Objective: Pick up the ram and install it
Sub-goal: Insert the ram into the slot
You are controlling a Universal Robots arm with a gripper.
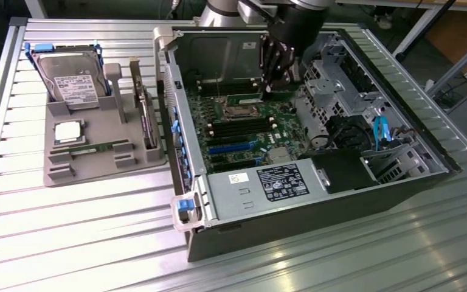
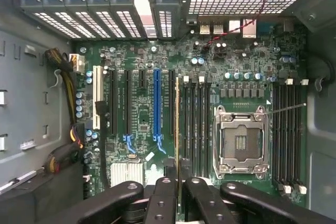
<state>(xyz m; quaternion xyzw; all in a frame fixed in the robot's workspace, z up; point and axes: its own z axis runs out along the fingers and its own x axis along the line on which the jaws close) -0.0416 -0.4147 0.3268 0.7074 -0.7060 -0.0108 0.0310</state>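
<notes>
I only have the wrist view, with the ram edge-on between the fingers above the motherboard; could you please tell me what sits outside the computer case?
Observer: A grey tray sits beside the case, on the exterior view's left.
Operator: Is another stick in it?
Observer: Yes, a second ram stick stands on its long edge in the tray.
Operator: Anything else there?
Observer: A hard drive stands upright at the tray's far end.
</notes>
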